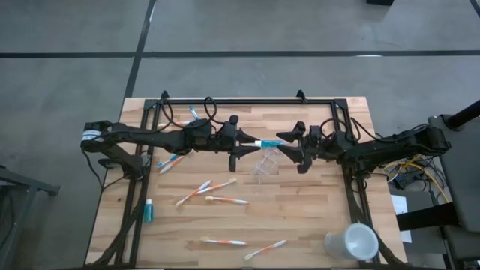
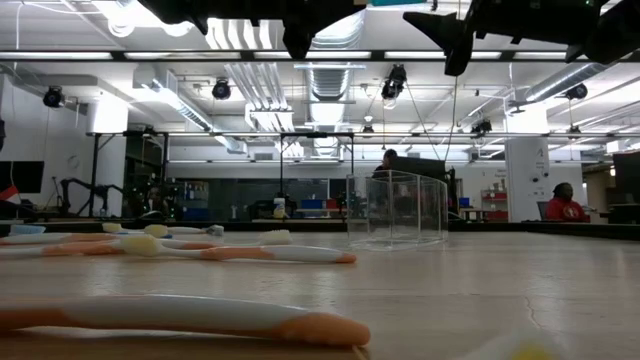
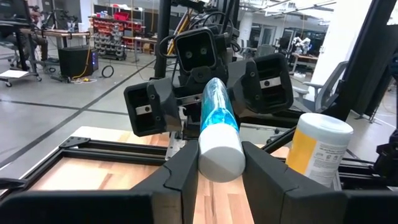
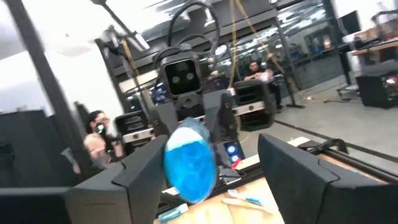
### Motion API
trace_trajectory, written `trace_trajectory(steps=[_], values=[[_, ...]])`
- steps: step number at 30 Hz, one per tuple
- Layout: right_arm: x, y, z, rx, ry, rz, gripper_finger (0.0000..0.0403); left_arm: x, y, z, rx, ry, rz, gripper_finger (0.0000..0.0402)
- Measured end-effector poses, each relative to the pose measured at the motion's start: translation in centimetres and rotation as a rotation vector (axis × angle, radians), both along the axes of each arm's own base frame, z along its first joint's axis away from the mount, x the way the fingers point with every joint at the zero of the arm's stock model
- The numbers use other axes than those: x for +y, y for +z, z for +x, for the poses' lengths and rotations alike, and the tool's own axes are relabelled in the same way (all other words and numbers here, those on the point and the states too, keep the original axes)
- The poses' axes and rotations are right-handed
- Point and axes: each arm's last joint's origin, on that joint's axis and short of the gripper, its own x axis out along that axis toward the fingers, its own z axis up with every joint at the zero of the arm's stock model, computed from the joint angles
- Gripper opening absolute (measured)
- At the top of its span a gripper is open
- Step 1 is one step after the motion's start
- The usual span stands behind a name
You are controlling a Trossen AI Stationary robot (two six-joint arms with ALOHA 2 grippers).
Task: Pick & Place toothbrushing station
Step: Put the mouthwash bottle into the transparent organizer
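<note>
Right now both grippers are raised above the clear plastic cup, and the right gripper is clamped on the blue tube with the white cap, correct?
Not quite: the left gripper is clamped on the blue tube with the white cap; the right gripper stands open around its far end. The left wrist view shows it. Both are above the clear plastic cup.

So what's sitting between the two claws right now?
The blue tube, shown in the high view: left claw grips its white-capped end; right claw stands open around the other.

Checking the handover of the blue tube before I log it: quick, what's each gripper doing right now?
Left gripper: shut on the blue tube, at its white cap end.
Right gripper: open, jaws spread either side of the tube's other end.
</note>
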Motion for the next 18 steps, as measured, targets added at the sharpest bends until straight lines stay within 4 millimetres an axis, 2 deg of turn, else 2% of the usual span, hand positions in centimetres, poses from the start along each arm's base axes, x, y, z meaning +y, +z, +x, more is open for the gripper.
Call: trace_trajectory(steps=[10,18], values=[[-0.01,0.01,0.00,0.001,-0.003,-0.011,0.0291,0.00,0.00,0.00,0.000,-0.003,0.000,0.0108],[0.01,0.90,-0.30,-0.087,-0.019,-0.076,0.0289,0.02,-0.18,0.01,0.019,-0.003,-0.002,0.0108]])
